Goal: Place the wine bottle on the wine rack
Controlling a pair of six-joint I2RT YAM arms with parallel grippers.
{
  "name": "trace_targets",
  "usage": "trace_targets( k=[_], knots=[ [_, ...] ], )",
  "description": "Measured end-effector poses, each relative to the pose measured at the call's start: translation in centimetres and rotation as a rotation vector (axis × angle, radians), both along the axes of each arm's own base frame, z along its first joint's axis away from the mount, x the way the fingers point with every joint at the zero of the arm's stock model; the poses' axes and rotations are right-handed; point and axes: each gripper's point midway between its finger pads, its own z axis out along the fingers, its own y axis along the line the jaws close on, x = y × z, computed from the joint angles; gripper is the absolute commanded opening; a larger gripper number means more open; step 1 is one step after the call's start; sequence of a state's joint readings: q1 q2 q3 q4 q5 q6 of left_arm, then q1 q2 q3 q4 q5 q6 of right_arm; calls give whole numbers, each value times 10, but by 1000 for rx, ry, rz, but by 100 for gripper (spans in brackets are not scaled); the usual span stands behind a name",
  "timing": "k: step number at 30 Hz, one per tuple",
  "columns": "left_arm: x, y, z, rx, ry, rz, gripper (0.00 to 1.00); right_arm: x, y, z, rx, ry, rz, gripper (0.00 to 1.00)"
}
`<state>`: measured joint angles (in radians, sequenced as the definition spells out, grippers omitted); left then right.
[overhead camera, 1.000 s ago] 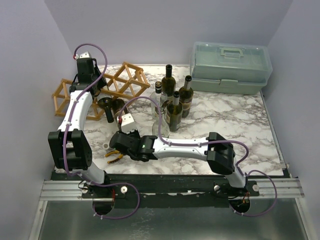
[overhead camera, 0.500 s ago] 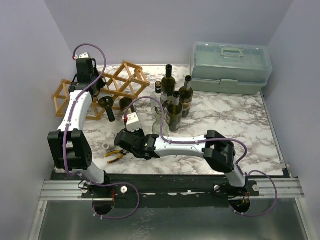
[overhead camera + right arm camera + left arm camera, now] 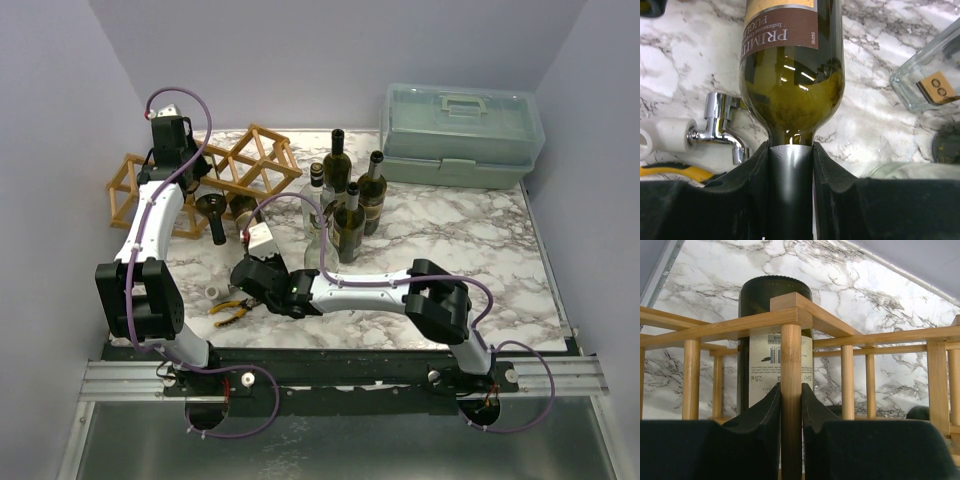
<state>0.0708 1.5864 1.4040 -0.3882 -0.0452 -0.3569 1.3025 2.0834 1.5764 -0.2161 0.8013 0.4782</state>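
While the right gripper [image 3: 790,150] pinches the wine bottle [image 3: 790,65] by the neck, the left gripper [image 3: 791,392] clamps the wine rack [image 3: 860,337] (one upright).

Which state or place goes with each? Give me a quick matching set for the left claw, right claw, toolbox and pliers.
Things:
1. left claw
2. right claw
3. toolbox
4. pliers

Places and states:
A. far right corner of the table
B. clamped on the neck of the wine bottle
C. lying near the table's near edge, left of centre
D. clamped on a post of the wine rack

Pairs: 1-D, 2-B, 3-A, 4-C
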Motion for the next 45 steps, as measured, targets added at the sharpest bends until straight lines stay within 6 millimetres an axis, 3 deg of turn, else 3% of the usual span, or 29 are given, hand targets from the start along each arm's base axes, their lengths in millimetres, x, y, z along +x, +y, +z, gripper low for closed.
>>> trace_targets(
  k=[12, 17, 24, 32, 45],
  knots=[
    [1, -3, 0, -25, 0, -35, 2, 21, 8, 10, 54, -28, -18, 1],
    [2, -4, -1, -33, 4, -42, 2, 39, 23, 5, 85, -69, -49, 1],
    [4, -5, 0, -39, 5, -47, 0, 56, 28, -4, 96, -147, -105, 0],
    [5, -4, -1, -43, 6, -48, 0, 74, 42, 11, 168, -290, -126, 1],
    [14, 0, 1, -73, -15, -18, 0, 92, 52, -2, 166, -387, -147, 0]
  ],
)
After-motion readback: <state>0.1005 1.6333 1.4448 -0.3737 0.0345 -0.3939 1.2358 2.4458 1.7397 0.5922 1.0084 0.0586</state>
